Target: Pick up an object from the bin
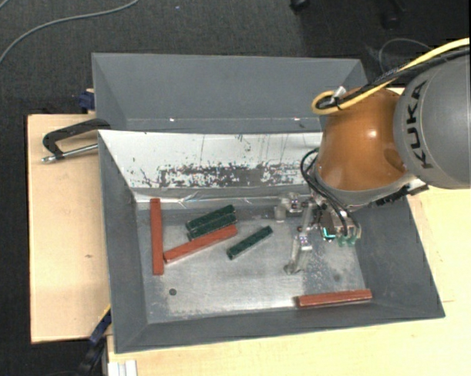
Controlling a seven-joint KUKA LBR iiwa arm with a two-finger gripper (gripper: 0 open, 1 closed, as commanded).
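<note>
Red bar (pixel 333 299) lies flat along near wall of bin (pixel 122 249), right side. Judged light, rigid, smooth; grip across narrow width at mid-length. Claw (pixel 301 253) hangs over bare floor just behind it; opening cannot be told. Farther left: dark green bar (pixel 249 242).

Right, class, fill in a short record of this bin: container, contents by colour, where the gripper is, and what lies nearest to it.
container: grey metal bin
red items: upright flat red bar at the left; slanted flat red bar beside it; flat red bar by the front wall
green items: pair of dark green bars; single dark green bar
gripper: over bare floor, right of centre
nearest: single dark green bar
</note>
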